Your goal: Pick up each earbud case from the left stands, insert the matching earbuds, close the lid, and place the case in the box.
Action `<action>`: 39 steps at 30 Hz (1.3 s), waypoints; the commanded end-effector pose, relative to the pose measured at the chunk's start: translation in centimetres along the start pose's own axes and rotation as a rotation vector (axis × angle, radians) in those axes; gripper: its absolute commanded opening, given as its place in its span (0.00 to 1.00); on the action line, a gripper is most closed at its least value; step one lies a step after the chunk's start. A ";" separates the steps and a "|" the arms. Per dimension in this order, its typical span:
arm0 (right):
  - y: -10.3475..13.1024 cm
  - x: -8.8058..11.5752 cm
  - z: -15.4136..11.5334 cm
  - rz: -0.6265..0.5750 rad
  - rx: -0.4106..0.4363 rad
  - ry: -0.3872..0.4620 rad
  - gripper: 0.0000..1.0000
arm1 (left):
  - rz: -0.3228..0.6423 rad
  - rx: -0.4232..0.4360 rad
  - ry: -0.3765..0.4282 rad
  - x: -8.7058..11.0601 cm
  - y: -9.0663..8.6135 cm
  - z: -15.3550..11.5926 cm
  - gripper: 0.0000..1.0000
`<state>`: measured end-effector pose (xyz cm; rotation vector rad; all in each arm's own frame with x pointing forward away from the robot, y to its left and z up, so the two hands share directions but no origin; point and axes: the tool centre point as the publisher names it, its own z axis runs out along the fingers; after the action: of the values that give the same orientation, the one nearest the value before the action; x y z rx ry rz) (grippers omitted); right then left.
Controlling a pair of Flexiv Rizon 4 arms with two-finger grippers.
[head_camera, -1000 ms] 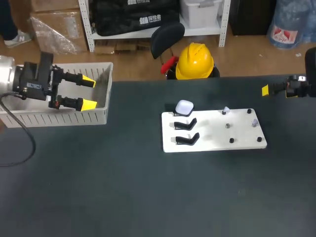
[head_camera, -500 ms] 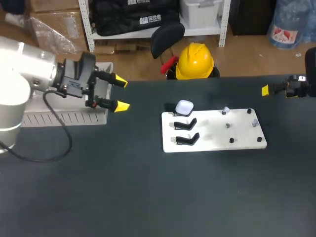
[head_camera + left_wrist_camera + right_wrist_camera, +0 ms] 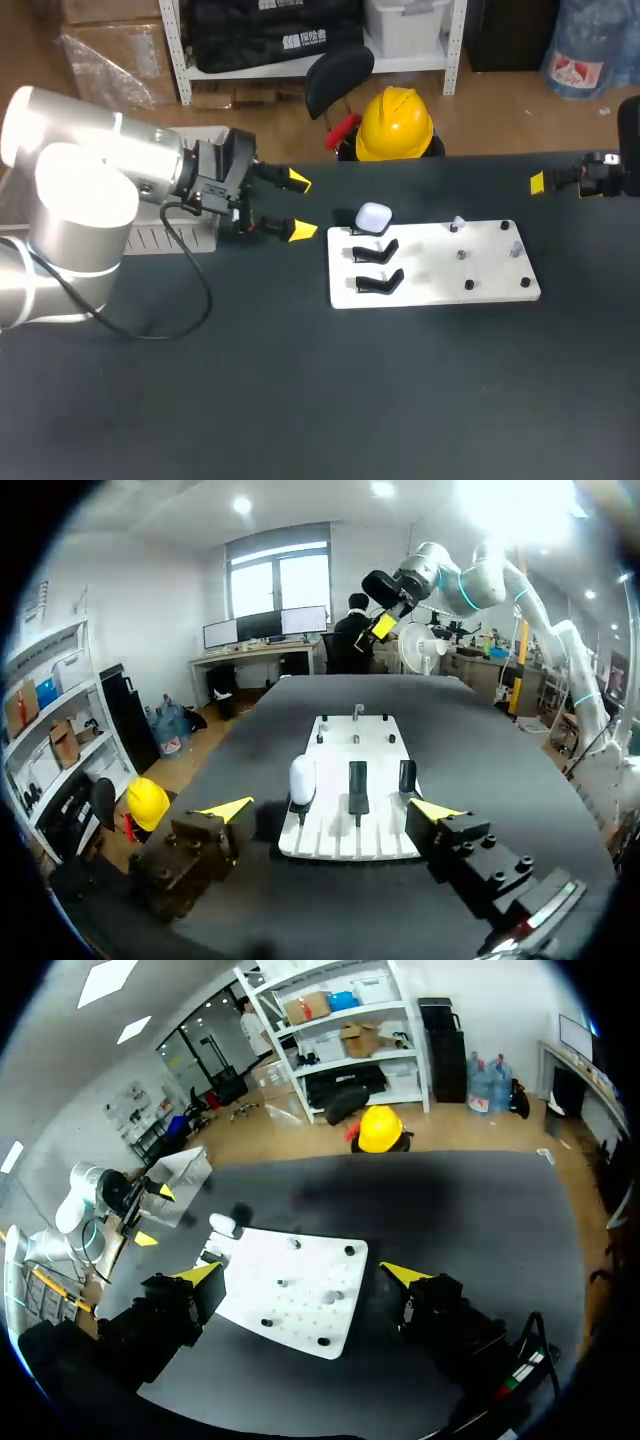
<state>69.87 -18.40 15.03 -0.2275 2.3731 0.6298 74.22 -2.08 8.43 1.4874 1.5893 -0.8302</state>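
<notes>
Swinging over from the box [image 3: 185, 240], the left gripper [image 3: 300, 205] now hangs just short of the white board [image 3: 440, 285], jaws wide and empty. The earbud case [image 3: 373, 217] sits on that board's rear stand, so a pickup seems next.

Left arm [image 3: 95, 195] enters from frame left in the head view, wrist level, pointing toward frame right. Left gripper [image 3: 299, 206] sits upper-middle, left of centre, fingers spread apart. Right gripper [image 3: 302, 1274] is parked at the far right edge, upper third, fingers wide apart.
</notes>
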 end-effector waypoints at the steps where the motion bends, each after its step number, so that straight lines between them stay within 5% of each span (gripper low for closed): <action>1: -0.1 0.0 0.1 -0.001 -0.003 0.000 1.00 | 0.002 0.007 0.000 0.1 0.7 1.3 1.00; 17: -0.1 0.0 0.1 -0.001 -0.003 0.000 1.00 | 0.016 0.050 -0.014 0.3 1.2 1.8 1.00; 28: -0.1 0.0 0.1 -0.001 -0.003 0.000 1.00 | 0.044 0.157 -0.031 0.4 2.4 4.0 1.00; 39: -0.1 0.0 0.1 -0.001 -0.003 0.000 1.00 | 0.020 0.163 -0.058 0.6 3.3 6.9 1.00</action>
<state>69.87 -18.40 15.03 -0.2275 2.3731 0.6298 77.33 -6.64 5.24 1.5499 1.5007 -0.9711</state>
